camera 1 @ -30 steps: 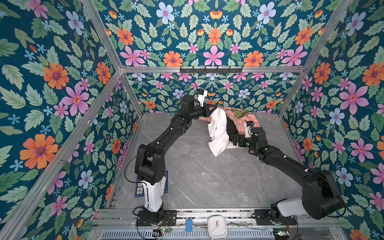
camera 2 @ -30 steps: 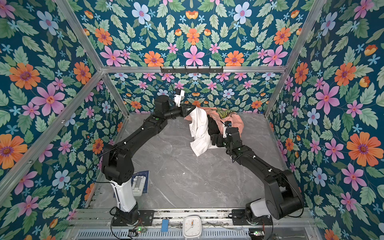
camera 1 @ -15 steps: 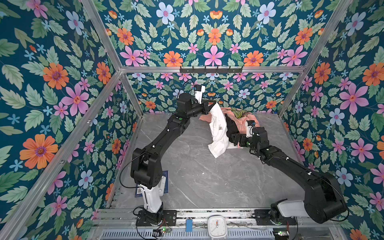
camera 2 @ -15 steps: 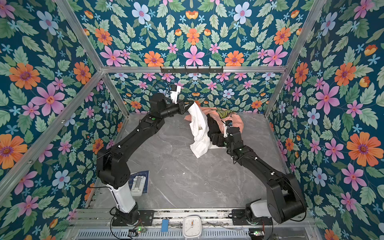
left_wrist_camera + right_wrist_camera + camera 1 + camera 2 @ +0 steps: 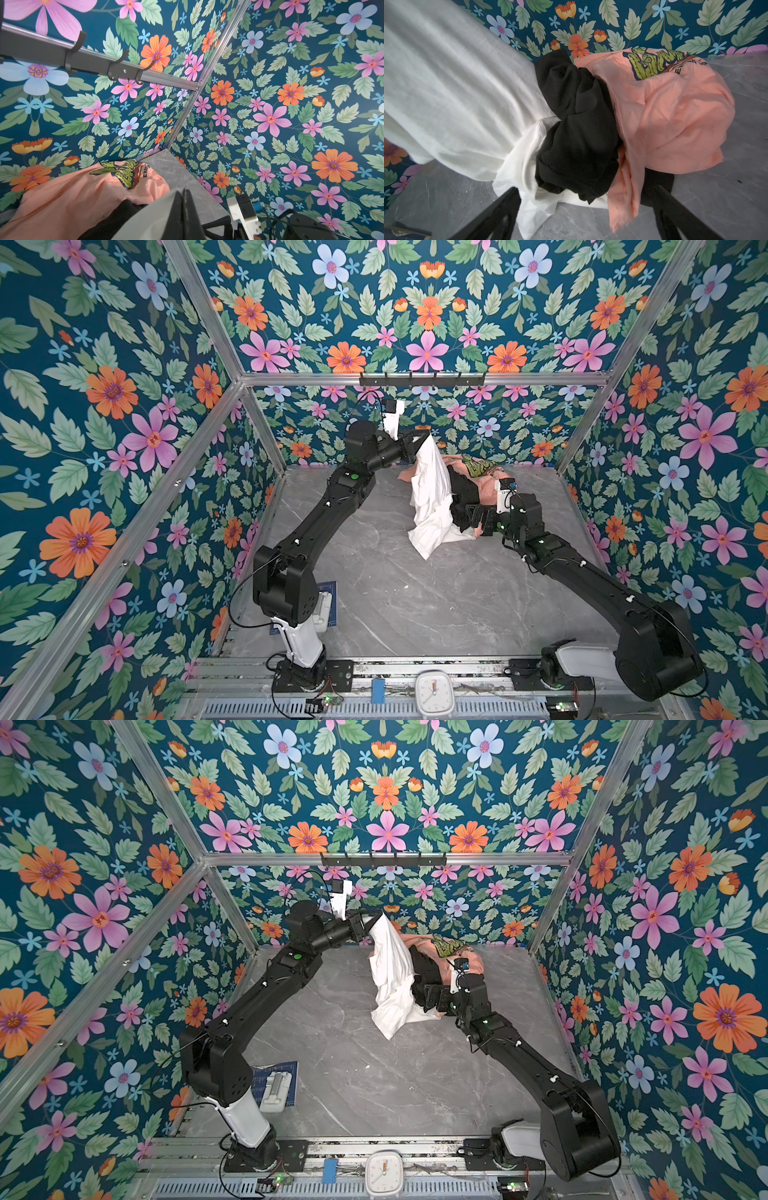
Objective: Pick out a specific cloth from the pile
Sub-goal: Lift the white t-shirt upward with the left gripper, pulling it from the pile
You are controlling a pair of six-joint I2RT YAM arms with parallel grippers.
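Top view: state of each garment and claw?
white cloth: top end lifted, hanging; lower end on the table.
left claw: raised, shut on white cloth.
right claw: low, open, holding nothing.
peach-pink shirt: crumpled on table, print facing up.
black garment: bunched, lying between white cloth and peach-pink shirt.

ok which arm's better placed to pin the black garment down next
Probably right: the right claw, open, sits at the black garment; the left claw is shut on the lifted white cloth.
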